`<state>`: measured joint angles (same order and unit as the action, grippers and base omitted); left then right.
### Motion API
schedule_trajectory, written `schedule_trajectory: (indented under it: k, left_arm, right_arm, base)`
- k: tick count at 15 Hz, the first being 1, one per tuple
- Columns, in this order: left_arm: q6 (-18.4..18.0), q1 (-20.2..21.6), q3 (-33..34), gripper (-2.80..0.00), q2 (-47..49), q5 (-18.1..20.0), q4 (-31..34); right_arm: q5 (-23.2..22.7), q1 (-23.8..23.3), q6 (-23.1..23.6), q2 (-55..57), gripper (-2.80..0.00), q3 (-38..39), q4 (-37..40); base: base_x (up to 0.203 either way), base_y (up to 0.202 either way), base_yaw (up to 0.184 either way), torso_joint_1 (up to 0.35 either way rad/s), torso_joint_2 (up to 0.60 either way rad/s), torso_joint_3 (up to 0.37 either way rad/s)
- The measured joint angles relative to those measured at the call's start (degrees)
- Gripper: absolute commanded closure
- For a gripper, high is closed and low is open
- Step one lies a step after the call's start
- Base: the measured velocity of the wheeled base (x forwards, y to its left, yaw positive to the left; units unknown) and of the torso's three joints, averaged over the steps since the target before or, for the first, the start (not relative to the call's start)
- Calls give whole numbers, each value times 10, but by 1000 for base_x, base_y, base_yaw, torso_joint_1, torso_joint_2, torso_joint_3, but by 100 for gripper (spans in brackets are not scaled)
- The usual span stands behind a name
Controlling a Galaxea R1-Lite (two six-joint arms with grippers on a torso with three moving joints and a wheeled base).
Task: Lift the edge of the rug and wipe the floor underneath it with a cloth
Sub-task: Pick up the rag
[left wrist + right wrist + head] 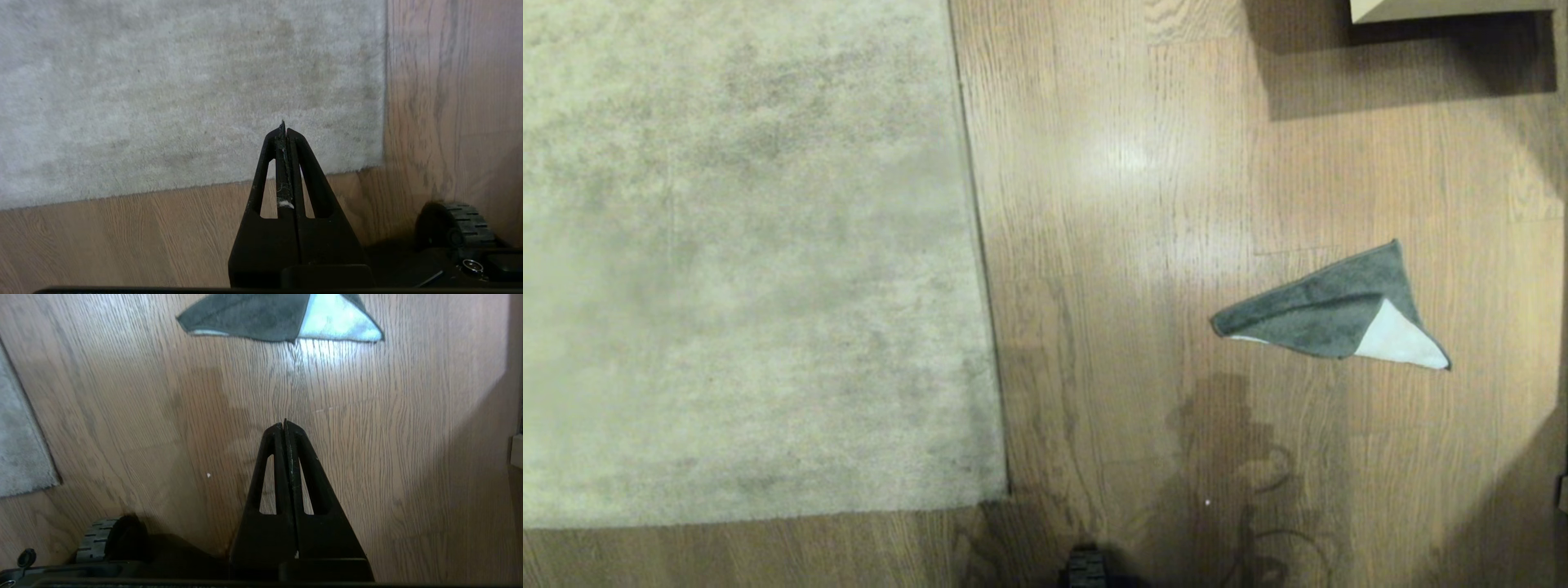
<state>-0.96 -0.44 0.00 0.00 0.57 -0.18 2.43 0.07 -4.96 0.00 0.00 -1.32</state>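
Closest in, a black wheel (1086, 567) of the base sits at the near edge. Left gripper (284, 127) hangs pinched shut and empty above the rug's near right corner; right gripper (284, 424) hangs likewise closed and empty over bare floor (1127, 245). On the left the rug edge (976, 245) lies flat, running near to far. Well right of it lies the cloth (1327, 314), one pale corner folded over. Thin binding hugging the planks could slip a pinch; grabbing a loose cloth corner might drag rather than lift.

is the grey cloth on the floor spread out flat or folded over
Folded over. The cloth lies on the wood floor with one corner turned back, showing its pale underside beside the dark grey face.
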Motion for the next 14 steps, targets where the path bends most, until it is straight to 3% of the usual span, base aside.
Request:
schedule_trajectory:
  k: [7, 14]
  left_arm:
    - [0, 0, 0, 0, 0, 0, 0]
    - [0, 0, 0, 0, 0, 0, 0]
  right_arm:
    - [0, 0, 0, 0, 0, 0, 0]
    - [0, 0, 0, 0, 0, 0, 0]
  base:
    - [0, 0, 0, 2, 1, -190]
    - [0, 0, 0, 2, 0, -29]
